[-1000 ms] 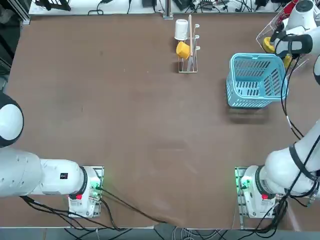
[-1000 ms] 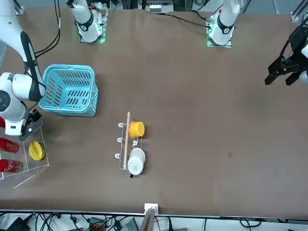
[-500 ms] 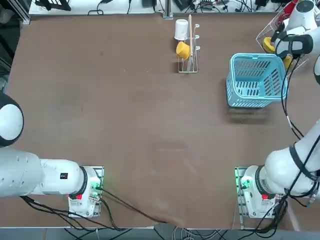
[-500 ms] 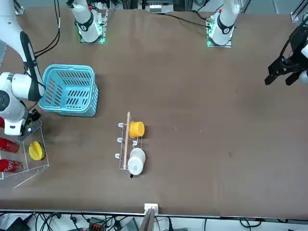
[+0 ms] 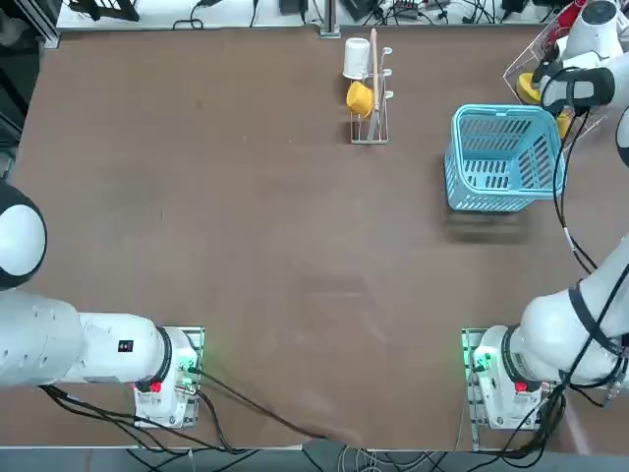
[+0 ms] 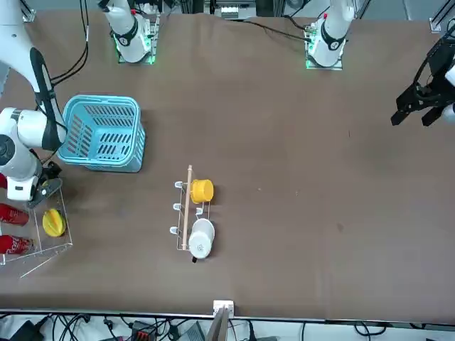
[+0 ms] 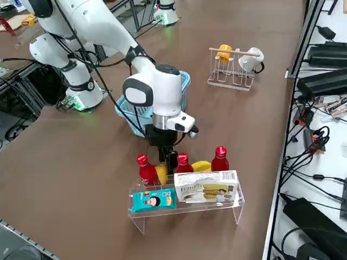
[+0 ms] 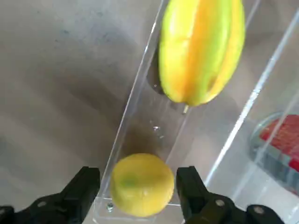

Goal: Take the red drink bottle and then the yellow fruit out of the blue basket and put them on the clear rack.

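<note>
One yellow fruit [image 8: 142, 185] sits between the spread fingers of the right gripper [image 8: 138, 184], resting on the clear rack [image 8: 125, 125] beneath them. This looks like the release, the last step, with the blue basket [image 5: 503, 157] just beside the hand. Next calls for a straight lift, fingers kept wide, without nudging the fruit.

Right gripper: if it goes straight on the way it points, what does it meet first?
Probably the yellow fruit, between the right gripper's open fingers; exact depth is unclear.
</note>
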